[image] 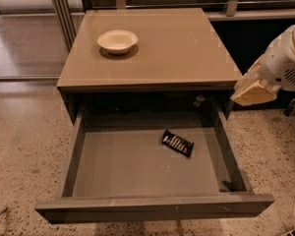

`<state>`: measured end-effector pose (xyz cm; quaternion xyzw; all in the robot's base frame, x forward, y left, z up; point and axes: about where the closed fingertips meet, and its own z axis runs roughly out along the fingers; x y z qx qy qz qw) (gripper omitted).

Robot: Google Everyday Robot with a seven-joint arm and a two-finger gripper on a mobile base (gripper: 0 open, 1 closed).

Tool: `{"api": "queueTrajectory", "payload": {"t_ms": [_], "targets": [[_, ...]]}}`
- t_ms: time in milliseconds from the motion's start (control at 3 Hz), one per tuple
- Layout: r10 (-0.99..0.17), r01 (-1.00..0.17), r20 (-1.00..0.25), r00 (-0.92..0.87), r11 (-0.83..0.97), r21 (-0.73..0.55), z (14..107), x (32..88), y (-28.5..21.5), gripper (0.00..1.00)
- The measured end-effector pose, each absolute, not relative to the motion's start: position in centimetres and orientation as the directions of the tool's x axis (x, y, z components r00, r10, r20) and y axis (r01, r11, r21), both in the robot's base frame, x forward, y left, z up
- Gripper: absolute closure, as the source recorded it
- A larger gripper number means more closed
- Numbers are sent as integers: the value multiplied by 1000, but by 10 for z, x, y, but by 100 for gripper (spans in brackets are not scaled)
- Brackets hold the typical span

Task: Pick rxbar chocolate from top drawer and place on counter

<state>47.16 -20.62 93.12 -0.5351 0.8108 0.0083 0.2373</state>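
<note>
- The rxbar chocolate (177, 143) lies flat in the top drawer (147, 208): likely light and slick, so we'd pinch its narrow width.
- The tool (253, 88) hangs at 3 o'clock; we cannot tell its state.

One black-wrapped rxbar chocolate (177, 143), one grey-brown top drawer (152, 208), one tan counter (177, 43), one small white bowl (117, 41), one cream gripper (253, 90) at the right edge.

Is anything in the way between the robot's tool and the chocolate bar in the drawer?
Nothing visible is. The tool hangs right of the counter front corner; the chocolate bar lies alone in the open top drawer.
</note>
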Motion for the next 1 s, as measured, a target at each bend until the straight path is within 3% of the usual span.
{"api": "queueTrajectory", "payload": {"t_ms": [333,667,1000], "targets": [[-799,-843,-489,-350,496,-208,886,489,-193,88],[-785,-813,-525,-330,519,-264,894,506,-192,100],[-785,-813,-525,-330,519,-264,895,506,-192,100]]}}
